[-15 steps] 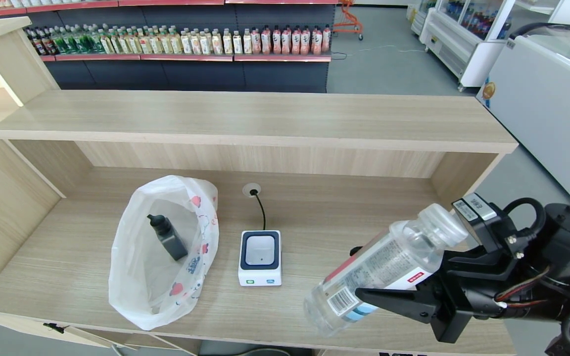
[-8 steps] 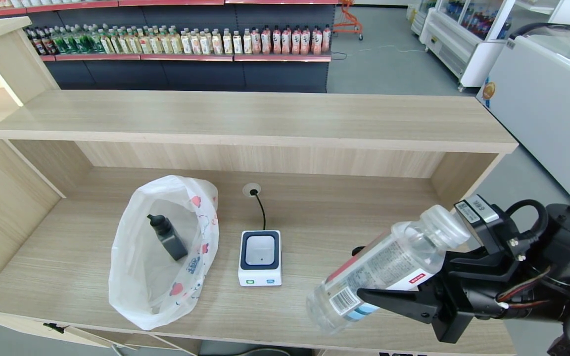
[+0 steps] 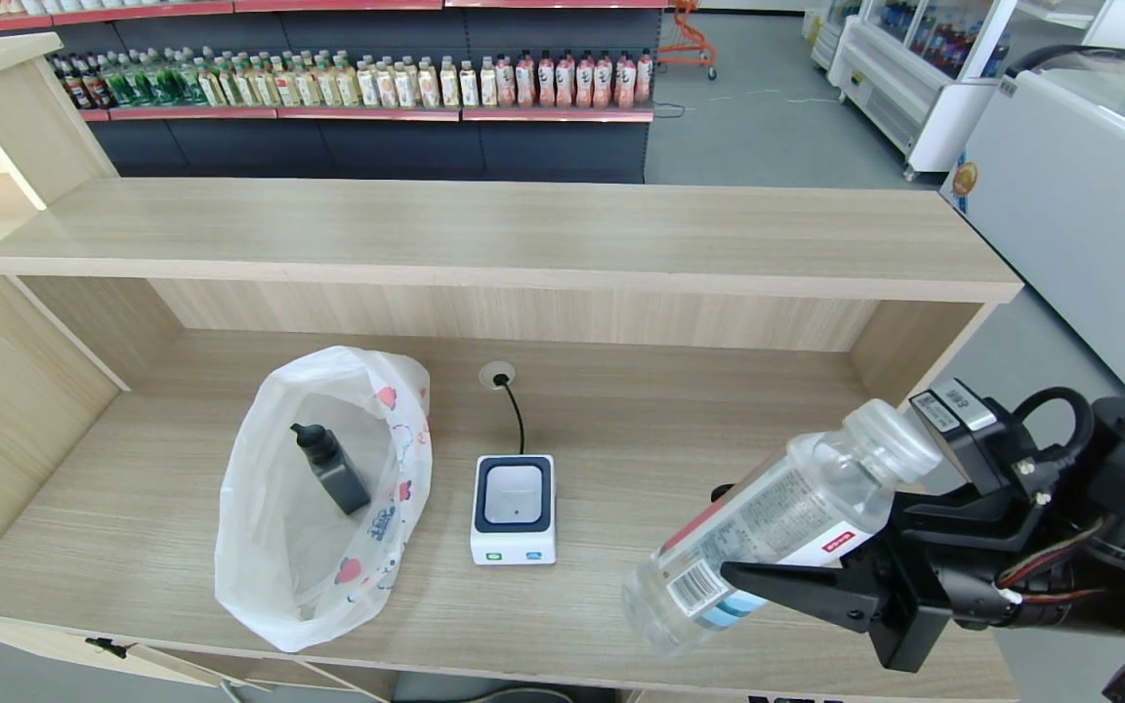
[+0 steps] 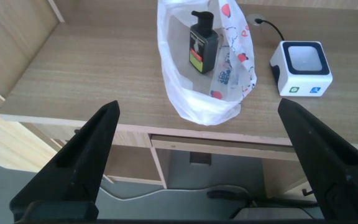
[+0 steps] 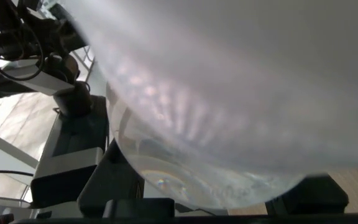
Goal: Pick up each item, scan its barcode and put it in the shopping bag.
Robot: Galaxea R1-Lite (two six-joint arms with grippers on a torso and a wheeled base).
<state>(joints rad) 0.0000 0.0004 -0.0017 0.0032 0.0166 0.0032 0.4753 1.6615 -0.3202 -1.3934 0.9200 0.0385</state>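
Observation:
My right gripper is shut on a clear water bottle, held tilted above the counter's right front, cap up and to the right, barcode facing up. In the right wrist view the water bottle presses close against the camera. The white barcode scanner sits at the counter's middle. To its left stands the white shopping bag, open, with a dark pump bottle inside. My left gripper hangs open in front of the counter's edge, facing the shopping bag, pump bottle and scanner.
The wooden counter has a raised ledge at the back and side walls left and right. A black cable runs from the scanner to a hole at the back. Shelves of drinks and freezers stand behind.
My right gripper has shifted slightly right with the water bottle. Bag and scanner are unmoved.

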